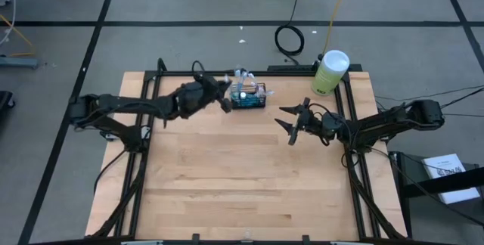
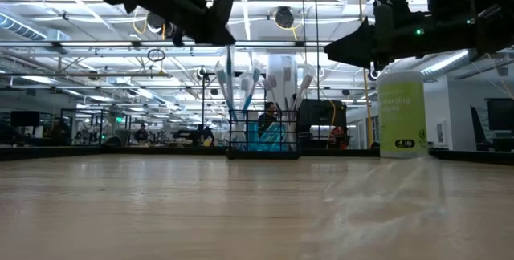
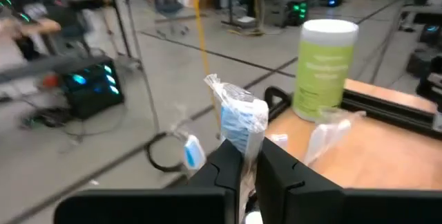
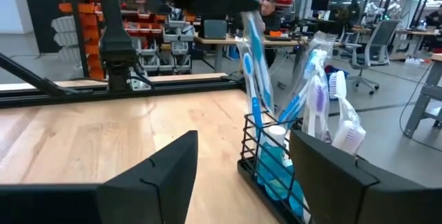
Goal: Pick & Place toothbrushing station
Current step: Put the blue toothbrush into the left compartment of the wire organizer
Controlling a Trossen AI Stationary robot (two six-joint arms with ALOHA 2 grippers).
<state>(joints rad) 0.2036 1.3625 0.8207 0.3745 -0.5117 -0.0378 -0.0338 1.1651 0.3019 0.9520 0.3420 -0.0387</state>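
The toothbrushing station (image 1: 249, 98) sits beside the narrowed left claw (image 1: 225, 103); right claw (image 1: 290, 122) spread.

You have a black wire-grid toothbrushing station (image 4: 266, 158) at the lower centre of the right wrist view, holding blue and white toothbrushes (image 4: 257, 65) over teal-blue bottles (image 4: 276, 172). At the upper right of the high view, your cylinder (image 1: 330, 73) is pale green with a white lid, standing on the light wood-grain table (image 1: 249, 177). Both grippers, left (image 1: 225, 98) and right (image 1: 290, 122), are dark, nearly black.
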